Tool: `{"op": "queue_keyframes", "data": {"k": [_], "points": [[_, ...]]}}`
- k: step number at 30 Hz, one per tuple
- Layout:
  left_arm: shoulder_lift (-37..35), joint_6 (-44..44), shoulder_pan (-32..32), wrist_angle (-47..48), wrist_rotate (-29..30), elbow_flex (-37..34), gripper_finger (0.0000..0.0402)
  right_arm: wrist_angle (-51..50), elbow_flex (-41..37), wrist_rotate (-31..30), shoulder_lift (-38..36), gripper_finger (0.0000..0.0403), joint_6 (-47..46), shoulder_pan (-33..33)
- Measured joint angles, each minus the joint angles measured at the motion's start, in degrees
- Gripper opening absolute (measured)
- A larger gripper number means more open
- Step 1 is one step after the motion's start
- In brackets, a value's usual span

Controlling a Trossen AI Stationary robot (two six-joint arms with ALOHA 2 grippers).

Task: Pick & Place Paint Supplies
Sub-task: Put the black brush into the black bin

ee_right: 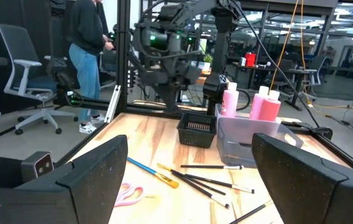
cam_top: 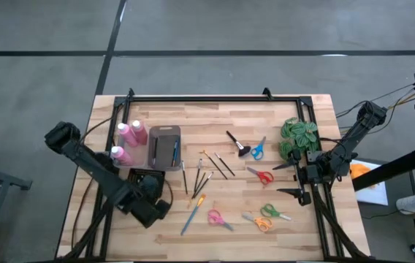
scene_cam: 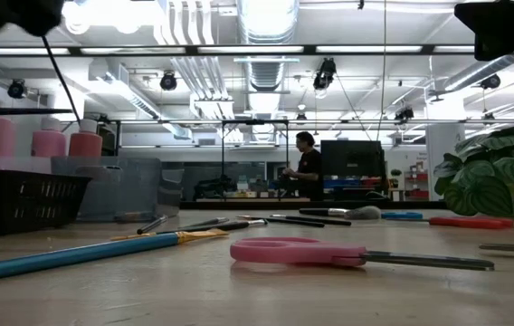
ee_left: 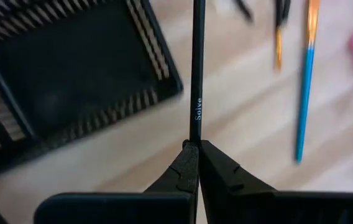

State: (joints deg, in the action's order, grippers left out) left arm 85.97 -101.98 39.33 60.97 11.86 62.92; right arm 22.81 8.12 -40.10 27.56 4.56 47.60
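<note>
- My left gripper [ee_left: 196, 149] is pressed together on a thin black paintbrush [ee_left: 196, 68]. The pinch sits at one end of the handle, and the shaft runs straight out ahead of the fingers, lettering visible.
- In the high view this gripper [cam_top: 149, 191] hovers at about 7 o'clock on the table [cam_top: 317, 226], just beside the black slatted basket [cam_top: 147, 178].
- From the wrist, the basket [ee_left: 58, 81] lies just to one side of the brush shaft, its floor bare where I can see it.
- My right gripper [ee_right: 189, 180] is spread wide and holds nothing. It waits at about 3 o'clock [cam_top: 295, 179], near the green plant [cam_top: 298, 136].
- Supplies outstanding: a loose cluster of thin brushes [cam_top: 209, 169] at table centre, a blue-handled brush [cam_top: 191, 215] towards 6 o'clock, a stubby black brush [cam_top: 237, 144] towards 1 o'clock. The pink bottles [cam_top: 128, 139] stand at 9 o'clock beside a grey bin [cam_top: 165, 147].
- Assessed step: placing the held brush in the grey bin.
- Recommendation: carry the free end over the near rim before lowering, so it cannot catch the edge.
- Recommendation: tilt the brush flatter, then release low. With an end grip, the long shaft may swing or tip out.
</note>
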Motion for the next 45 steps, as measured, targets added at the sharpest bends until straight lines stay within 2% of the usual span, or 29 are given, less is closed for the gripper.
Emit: {"op": "queue_keyframes", "data": {"k": [10, 15, 25, 33, 38, 45], "points": [[0.00, 3.44, -13.43, 2.98, 0.79, 1.65, 0.0008, 0.00, 0.00, 0.00, -0.01, 0.0341, 0.09, 0.01], [-0.44, 4.85, -20.22, 3.61, 3.15, 1.68, 0.0008, 0.00, 0.00, 0.00, -0.01, 0.0341, 0.10, 0.01], [-0.81, 15.04, -33.84, 3.70, 3.14, 3.81, 0.0008, 0.00, 0.00, 0.00, 0.01, 0.0341, 0.05, 0.01], [-0.79, 20.42, -43.44, 4.29, -2.51, 4.34, 0.0008, 0.00, 0.00, 0.00, 0.01, 0.0341, 0.10, 0.01], [-0.75, 22.31, -46.45, 4.18, -2.58, 4.34, 0.0008, 0.00, 0.00, 0.00, -0.01, 0.0341, 0.07, 0.01], [-0.25, 22.08, -46.55, 4.01, 0.13, 4.30, 0.0008, 0.00, -0.01, 0.00, -0.01, 0.0341, 0.10, 0.00]]}}
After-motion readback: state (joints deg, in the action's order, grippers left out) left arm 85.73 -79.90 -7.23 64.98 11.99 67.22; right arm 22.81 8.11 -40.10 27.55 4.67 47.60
